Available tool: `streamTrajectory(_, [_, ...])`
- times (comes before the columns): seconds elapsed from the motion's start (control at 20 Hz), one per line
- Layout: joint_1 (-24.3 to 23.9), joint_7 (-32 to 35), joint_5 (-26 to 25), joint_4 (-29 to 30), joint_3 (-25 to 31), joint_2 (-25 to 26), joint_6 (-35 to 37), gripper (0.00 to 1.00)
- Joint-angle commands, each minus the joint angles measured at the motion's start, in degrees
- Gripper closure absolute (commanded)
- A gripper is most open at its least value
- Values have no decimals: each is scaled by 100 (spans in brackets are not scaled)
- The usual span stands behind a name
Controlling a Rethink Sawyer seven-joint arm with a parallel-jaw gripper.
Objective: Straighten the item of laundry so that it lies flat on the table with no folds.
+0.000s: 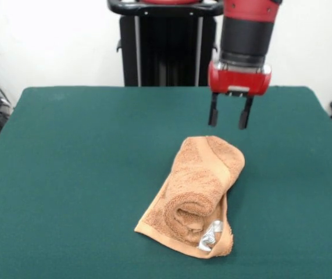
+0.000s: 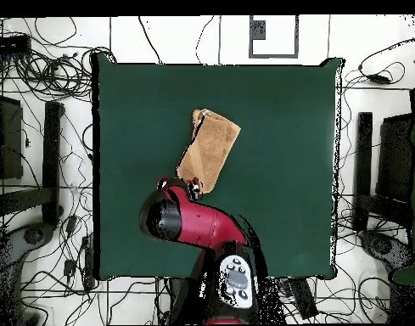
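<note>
Front view gives us the clearest read: our gripper (image 1: 229,119) hangs above the table (image 1: 67,174) with its two dark fingers (image 1: 213,111) spread apart and nothing between them, so it is open and empty. We hold it off the cloth, we judge, because no hold has been chosen yet. The towel (image 1: 197,192) lies near the middle of the table, bunched and rolled over on itself, a thick curl at its near end and a small silvery label (image 1: 210,237) showing by the near edge. It is plainly not flat.

The towel's far end sits just below and a little toward the camera from the fingertips, near them but apart. From overhead, the arm (image 2: 189,222) reaches in from the base side and its head covers the towel's closest end, so how close the fingers stand over that edge is hard to tell there. We would likely need to grasp an outer edge and draw it outward to undo the roll.
</note>
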Motion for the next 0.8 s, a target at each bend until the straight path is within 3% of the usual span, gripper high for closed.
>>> streamTrajectory(0.05, [210, 1440, 316, 808, 704, -572, 830, 0])
streamTrajectory(0.8, [-187, 1290, -88, 756, 943, 263, -549, 0])
